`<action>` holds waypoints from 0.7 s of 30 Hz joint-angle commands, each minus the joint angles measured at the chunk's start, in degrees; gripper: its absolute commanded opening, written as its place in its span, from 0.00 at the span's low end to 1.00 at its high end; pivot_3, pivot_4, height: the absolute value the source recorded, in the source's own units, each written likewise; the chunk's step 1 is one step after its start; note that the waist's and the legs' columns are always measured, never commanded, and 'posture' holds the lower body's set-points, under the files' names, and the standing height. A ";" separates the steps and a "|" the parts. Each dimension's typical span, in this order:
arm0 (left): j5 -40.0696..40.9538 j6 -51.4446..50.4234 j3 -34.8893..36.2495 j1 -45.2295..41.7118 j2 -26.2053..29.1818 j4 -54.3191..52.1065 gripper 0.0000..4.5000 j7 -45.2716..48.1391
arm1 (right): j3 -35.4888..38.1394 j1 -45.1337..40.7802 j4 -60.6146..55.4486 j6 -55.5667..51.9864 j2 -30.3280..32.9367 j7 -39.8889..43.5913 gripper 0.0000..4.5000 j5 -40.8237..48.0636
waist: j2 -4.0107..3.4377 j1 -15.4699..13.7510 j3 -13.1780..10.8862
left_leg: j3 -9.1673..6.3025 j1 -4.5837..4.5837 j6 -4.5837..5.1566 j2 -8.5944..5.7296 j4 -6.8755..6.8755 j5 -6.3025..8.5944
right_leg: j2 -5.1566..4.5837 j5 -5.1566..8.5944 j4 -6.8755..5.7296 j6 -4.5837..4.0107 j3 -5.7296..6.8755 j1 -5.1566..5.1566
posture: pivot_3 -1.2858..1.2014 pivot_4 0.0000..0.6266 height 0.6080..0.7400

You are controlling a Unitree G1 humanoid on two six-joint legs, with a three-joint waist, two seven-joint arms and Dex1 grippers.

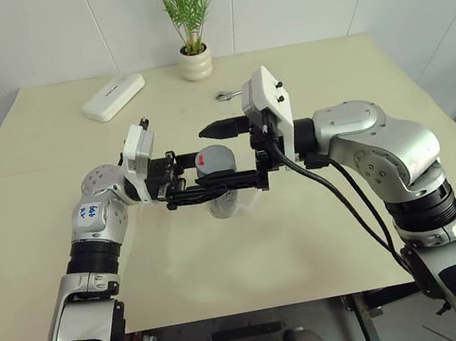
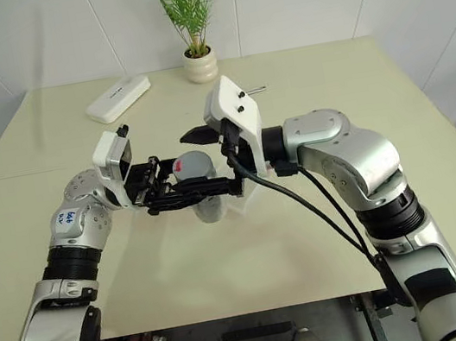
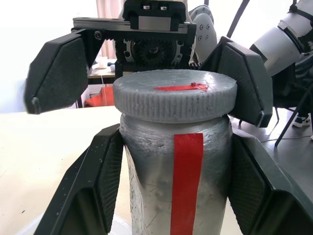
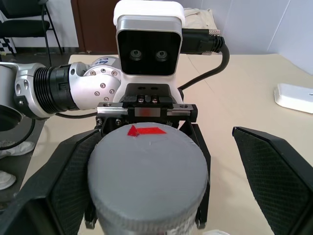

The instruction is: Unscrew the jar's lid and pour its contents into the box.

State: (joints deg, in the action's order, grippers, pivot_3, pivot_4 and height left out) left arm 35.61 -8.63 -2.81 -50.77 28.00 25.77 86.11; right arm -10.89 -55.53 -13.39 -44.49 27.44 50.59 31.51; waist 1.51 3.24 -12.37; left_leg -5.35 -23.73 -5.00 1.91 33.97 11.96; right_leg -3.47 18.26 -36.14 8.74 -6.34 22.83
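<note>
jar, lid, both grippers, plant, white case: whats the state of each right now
jar: upright, held off the table, clamped in the left gripper
lid: on the jar, not gripped
left gripper: shut on the jar
right gripper: open, fingers either side of the lid
potted plant: upright on the table
white case: lying flat

Silver jointed arms with black wrist bands, white camera housings, black hands, black cables along right arm (image 1: 384,162)
</note>
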 commanded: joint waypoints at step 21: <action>0.39 0.67 0.70 -0.75 0.74 -0.91 0.58 6.38 | 3.26 0.56 -3.94 -0.80 4.01 1.05 1.00 1.88 | 0.00 -0.01 0.00 | 0.00 0.00 0.00 0.00 0.00 0.00 | 0.00 0.00 0.01 0.00 0.00 0.00 | 0.52 0.24 1.00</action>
State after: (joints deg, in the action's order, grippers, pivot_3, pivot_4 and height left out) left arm 35.61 -8.62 -2.81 -50.78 28.09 25.78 86.11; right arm -10.21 -54.67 -14.96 -45.21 30.89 51.60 32.32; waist 1.51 3.23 -12.37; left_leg -5.35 -23.73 -5.00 1.91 33.97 11.96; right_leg -3.47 18.26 -36.13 8.74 -6.34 22.83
